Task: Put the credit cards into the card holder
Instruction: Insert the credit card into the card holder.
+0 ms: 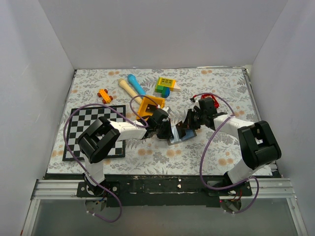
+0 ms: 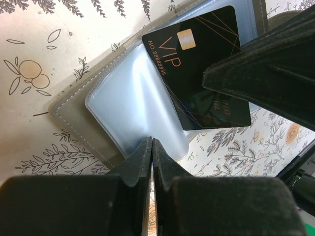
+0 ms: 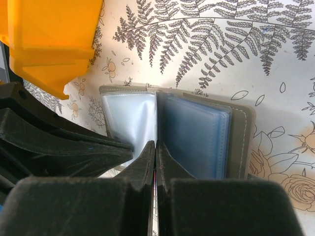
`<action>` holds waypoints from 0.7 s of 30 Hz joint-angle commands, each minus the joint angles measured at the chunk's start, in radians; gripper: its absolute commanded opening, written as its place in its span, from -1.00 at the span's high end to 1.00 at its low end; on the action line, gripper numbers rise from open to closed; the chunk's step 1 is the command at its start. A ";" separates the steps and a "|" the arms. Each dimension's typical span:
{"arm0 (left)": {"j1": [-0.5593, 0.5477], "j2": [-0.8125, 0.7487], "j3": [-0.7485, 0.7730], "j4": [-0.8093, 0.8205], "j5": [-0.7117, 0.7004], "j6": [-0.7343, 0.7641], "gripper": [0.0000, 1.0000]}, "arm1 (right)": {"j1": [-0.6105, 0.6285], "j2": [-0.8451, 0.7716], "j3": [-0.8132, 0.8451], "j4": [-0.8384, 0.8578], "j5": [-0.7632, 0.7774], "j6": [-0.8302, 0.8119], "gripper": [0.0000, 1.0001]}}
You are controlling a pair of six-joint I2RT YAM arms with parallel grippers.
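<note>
Wallet (image 2: 74,118) open on desk (image 2: 29,34); R jaws shut on 1 card (image 2: 197,64) over pocket (image 2: 133,98), not in yet. L jaws shut, hold unclear.

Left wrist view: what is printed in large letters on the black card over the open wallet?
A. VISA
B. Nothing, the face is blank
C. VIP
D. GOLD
C: the card shows "VIP" in gold letters next to a small gold chip, with a number line along its edge, as it sits over the wallet and its clear pockets.
</note>
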 commanded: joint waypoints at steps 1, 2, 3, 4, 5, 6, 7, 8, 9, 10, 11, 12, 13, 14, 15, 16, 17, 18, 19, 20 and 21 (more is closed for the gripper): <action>-0.004 -0.011 -0.024 -0.076 -0.047 0.024 1.00 | -0.002 -0.012 -0.017 0.050 0.003 0.007 0.97; -0.004 -0.010 -0.023 -0.076 -0.044 0.023 1.00 | -0.002 -0.015 -0.023 0.051 0.005 0.014 0.97; -0.004 -0.008 -0.023 -0.076 -0.045 0.024 1.00 | -0.002 -0.018 -0.029 0.054 0.013 0.023 0.97; -0.004 -0.008 -0.023 -0.075 -0.045 0.023 1.00 | -0.002 -0.023 -0.037 0.060 0.017 0.033 0.97; -0.004 -0.007 -0.021 -0.076 -0.045 0.023 1.00 | -0.002 -0.027 -0.044 0.063 0.029 0.040 0.97; -0.004 -0.007 -0.023 -0.076 -0.044 0.023 1.00 | -0.002 -0.032 -0.053 0.071 0.046 0.053 0.97; -0.004 -0.008 -0.021 -0.076 -0.045 0.024 1.00 | -0.002 -0.040 -0.063 0.071 0.063 0.062 0.97; -0.004 -0.008 -0.023 -0.076 -0.045 0.023 1.00 | -0.002 -0.049 -0.067 0.070 0.086 0.071 0.97; -0.004 -0.008 -0.023 -0.076 -0.045 0.023 1.00 | -0.002 -0.055 -0.072 0.068 0.105 0.073 0.97; -0.005 -0.010 -0.021 -0.076 -0.044 0.023 1.00 | -0.002 -0.061 -0.073 0.063 0.124 0.079 0.97; -0.005 -0.010 -0.021 -0.076 -0.045 0.023 1.00 | -0.002 -0.067 -0.073 0.060 0.141 0.077 0.97; -0.004 -0.010 -0.024 -0.076 -0.045 0.024 1.00 | -0.002 -0.069 -0.073 0.054 0.154 0.079 0.97; -0.004 -0.010 -0.023 -0.076 -0.045 0.024 1.00 | -0.002 -0.072 -0.070 0.051 0.166 0.079 0.97; -0.004 -0.010 -0.024 -0.078 -0.045 0.024 1.00 | -0.002 -0.073 -0.066 0.047 0.172 0.076 0.97; -0.004 -0.010 -0.023 -0.078 -0.047 0.023 1.00 | -0.002 -0.072 -0.063 0.045 0.178 0.073 0.97; -0.004 -0.010 -0.023 -0.079 -0.045 0.024 1.00 | -0.002 -0.070 -0.058 0.040 0.183 0.068 0.97; -0.004 -0.011 -0.024 -0.079 -0.045 0.024 1.00 | -0.002 -0.070 -0.055 0.037 0.189 0.065 0.97; -0.004 -0.011 -0.024 -0.079 -0.047 0.023 1.00 | -0.002 -0.072 -0.053 0.034 0.197 0.065 0.97; -0.005 -0.011 -0.024 -0.079 -0.047 0.024 1.00 | -0.002 -0.072 -0.052 0.031 0.204 0.063 0.97; -0.005 -0.011 -0.023 -0.081 -0.045 0.026 1.00 | -0.002 -0.072 -0.050 0.030 0.206 0.059 0.97; -0.004 -0.014 -0.021 -0.081 -0.045 0.026 1.00 | -0.002 -0.070 -0.049 0.027 0.211 0.054 0.97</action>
